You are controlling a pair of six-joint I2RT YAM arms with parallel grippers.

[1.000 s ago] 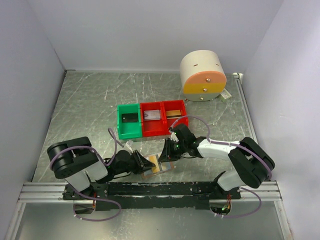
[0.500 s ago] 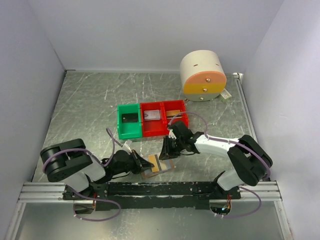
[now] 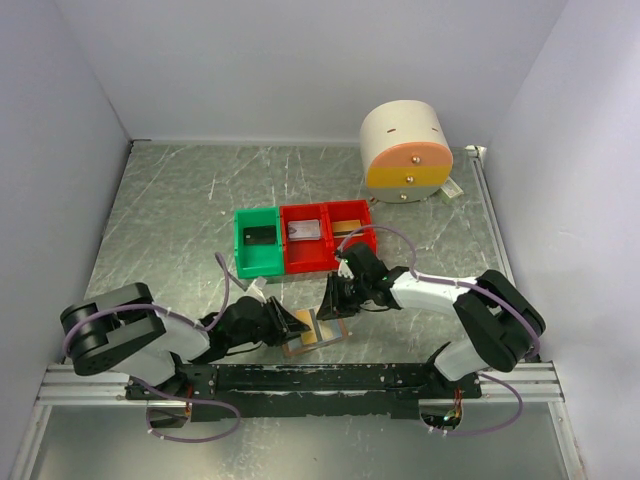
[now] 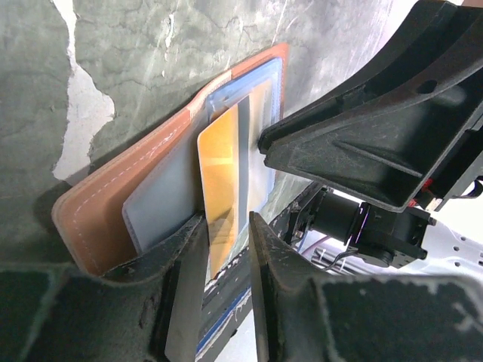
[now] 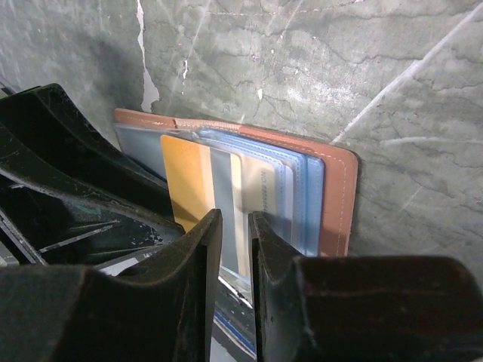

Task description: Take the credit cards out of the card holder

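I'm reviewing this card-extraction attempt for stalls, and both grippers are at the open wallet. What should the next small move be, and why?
Probably ease the gold card a little further out with the left gripper while the right gripper steadies the card holder. The card lies between the left fingers, its far end inside the holder's clear sleeve; the grip itself is unclear.
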